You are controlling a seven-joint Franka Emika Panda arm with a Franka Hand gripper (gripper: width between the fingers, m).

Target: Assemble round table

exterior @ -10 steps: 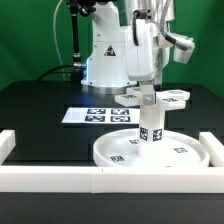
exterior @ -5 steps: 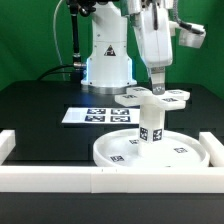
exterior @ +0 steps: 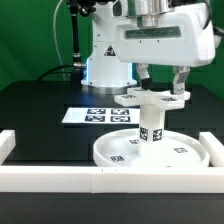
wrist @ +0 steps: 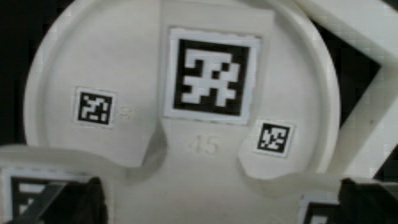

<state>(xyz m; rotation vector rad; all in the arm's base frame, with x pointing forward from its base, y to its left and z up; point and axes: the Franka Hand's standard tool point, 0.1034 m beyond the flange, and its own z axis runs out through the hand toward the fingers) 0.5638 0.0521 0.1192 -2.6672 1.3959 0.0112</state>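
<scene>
The large rimmed round disc (exterior: pixel 118 152) lies on the table near the front rail. The short tagged post (exterior: pixel 150 126) stands upright on its middle. The flat cross-shaped piece (exterior: pixel 166 97) appears to rest on top of the post, its lobes spreading to both sides. It shows one large tag in full in the wrist view (wrist: pixel 205 90), with two small tags on the disc below. My gripper (exterior: pixel 164 84) hangs just above the cross-shaped piece, broad side to the exterior camera. Its fingers are spread wide, one over each side of the piece. In the wrist view my gripper (wrist: pixel 205 202) shows dark fingertips (wrist: pixel 43 200) at the corners, holding nothing.
The marker board (exterior: pixel 95 115) lies flat on the black table at the exterior view's left of the post. White border rails run along the front (exterior: pixel 100 180), left (exterior: pixel 8 143) and right (exterior: pixel 213 145). The arm's white base (exterior: pixel 108 62) stands behind.
My gripper has turned about its vertical axis, from narrow side to broad side facing the exterior camera, and shifted slightly right. The post, disc and cross-shaped piece have not moved.
</scene>
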